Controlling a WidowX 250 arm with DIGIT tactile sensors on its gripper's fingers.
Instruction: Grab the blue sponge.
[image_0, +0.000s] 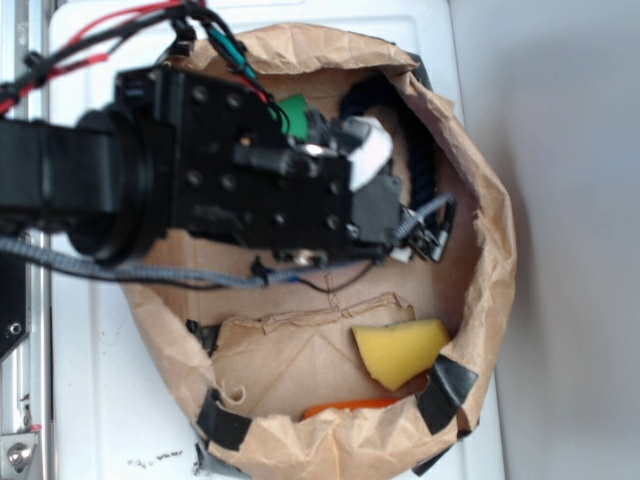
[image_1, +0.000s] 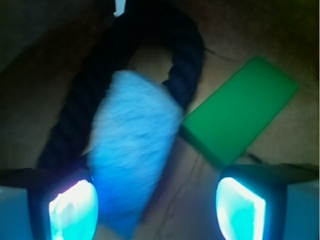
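1. White tabletop (image_0: 90, 400) is carrying everything; a crumpled brown paper bag rolled down into a shallow basket (image_0: 495, 260) is sitting on it, its rim patched with black tape.
2. Black robot arm with red and black wires (image_0: 190, 170) is reaching in from the left edge of the exterior view, hanging over the bag's upper half and hiding most of the floor there.
3. Dark twisted rope loop (image_1: 75, 110) is lying on the bag floor, arching across the wrist view.
4. Smooth green rectangular block (image_1: 240, 110) is lying flat beside the rope's far end, apart from the fingers.
5. Yellow wedge-shaped foam sponge (image_0: 400, 352) is resting low in the bag, well apart from the arm; an orange sliver is showing beneath it, too hidden to name.
6. Light-blue fuzzy sponge (image_1: 132, 145) is lying partly on the rope, just inside the left fingertip, off-centre.
7. Gripper (image_1: 157, 207) is spread wide, holding nothing; fingertips (image_1: 240, 205) are glowing cyan.
8. Judgement: sponge is looking light, soft and squashy, not slippery; pinching across its narrow width, clear of the rope, seems best.
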